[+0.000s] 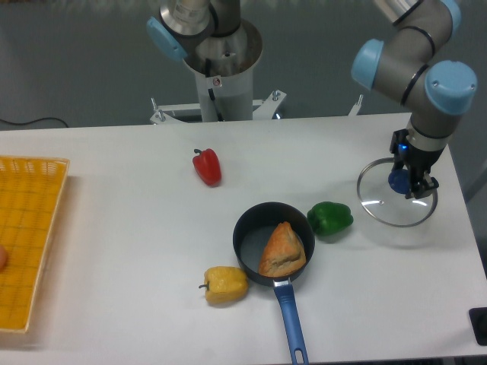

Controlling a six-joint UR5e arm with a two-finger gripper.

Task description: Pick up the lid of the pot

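Observation:
The gripper (406, 160) comes in from the right side and is shut on the blue knob of the pot lid (382, 199). The lid is round clear glass with a thin rim, hanging slightly tilted below the fingers. Its exact height above the table cannot be told. The knob (399, 181) is partly covered by the fingertips.
Left of the lid lies a green pepper (330, 219), beside a black pan (247, 236) with a blue handle and a brown item inside. A yellow pepper (225, 285), a red pepper (207, 167) and a yellow-orange crate (30, 243) are farther left.

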